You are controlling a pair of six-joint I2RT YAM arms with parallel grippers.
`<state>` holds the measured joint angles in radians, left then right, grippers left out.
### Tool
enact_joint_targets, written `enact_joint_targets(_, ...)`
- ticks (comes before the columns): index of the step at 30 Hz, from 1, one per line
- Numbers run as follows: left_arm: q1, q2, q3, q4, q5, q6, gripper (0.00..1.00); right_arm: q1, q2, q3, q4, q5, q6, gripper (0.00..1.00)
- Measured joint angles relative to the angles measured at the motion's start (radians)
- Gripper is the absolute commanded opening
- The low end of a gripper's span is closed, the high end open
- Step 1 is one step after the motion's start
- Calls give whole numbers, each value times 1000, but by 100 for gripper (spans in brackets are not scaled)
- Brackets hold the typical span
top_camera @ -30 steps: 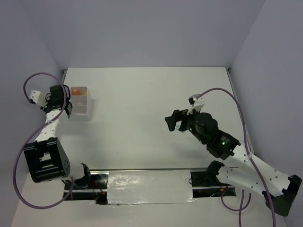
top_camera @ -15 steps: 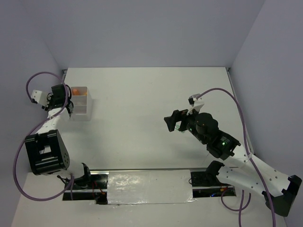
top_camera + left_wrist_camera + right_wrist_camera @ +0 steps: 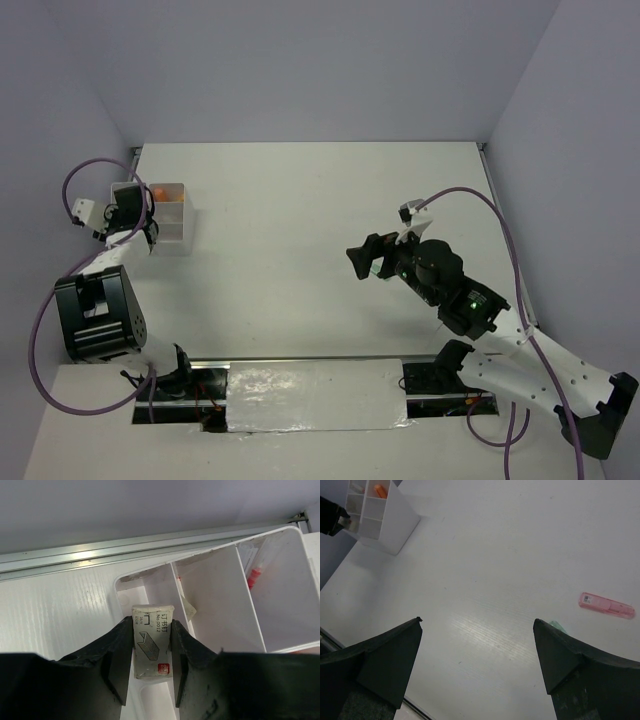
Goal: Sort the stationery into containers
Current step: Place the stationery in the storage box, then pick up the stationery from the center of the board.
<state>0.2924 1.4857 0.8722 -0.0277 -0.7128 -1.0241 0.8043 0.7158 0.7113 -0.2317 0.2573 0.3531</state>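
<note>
My left gripper [image 3: 152, 626] is shut on a small white staple box [image 3: 151, 642] with a printed staple drawing. It holds the box right at the near rim of the white divided container [image 3: 239, 587], its end pointing at the left corner compartment. A red-and-white item [image 3: 253, 575] lies in a far compartment. From above, the left gripper [image 3: 138, 212] sits against the container's [image 3: 170, 232] left side, with something orange [image 3: 160, 194] inside. My right gripper [image 3: 477, 622] hangs open over bare table, empty, mid-right from above [image 3: 364, 259].
A flat pink stationery piece [image 3: 606, 605] lies on the table ahead and to the right of the right gripper. A green scrap [image 3: 558, 626] peeks from behind its right finger. A metal rail [image 3: 150, 547] runs along the table edge behind the container.
The left wrist has moved down a little, at the container's left side, still holding the staple box. The right arm has not moved.
</note>
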Motion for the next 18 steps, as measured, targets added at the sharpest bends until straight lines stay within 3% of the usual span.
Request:
enact_joint_targets(6,0,5,0,2,-2,1,62,0,-25,-9,5,-5,0,100)
enact_joint_targets(7,0,5,0,3,-5,1,68,0,-26,-10,6,-6,0,100)
enact_joint_targets(15,5,5,0,-3,-9,-4,76,0,-27,-13,7,-7,-3,100)
enact_joint_targets(18,5,-5,0,-19,-1,-8,84,0,-14,-13,7,-2,-7,100)
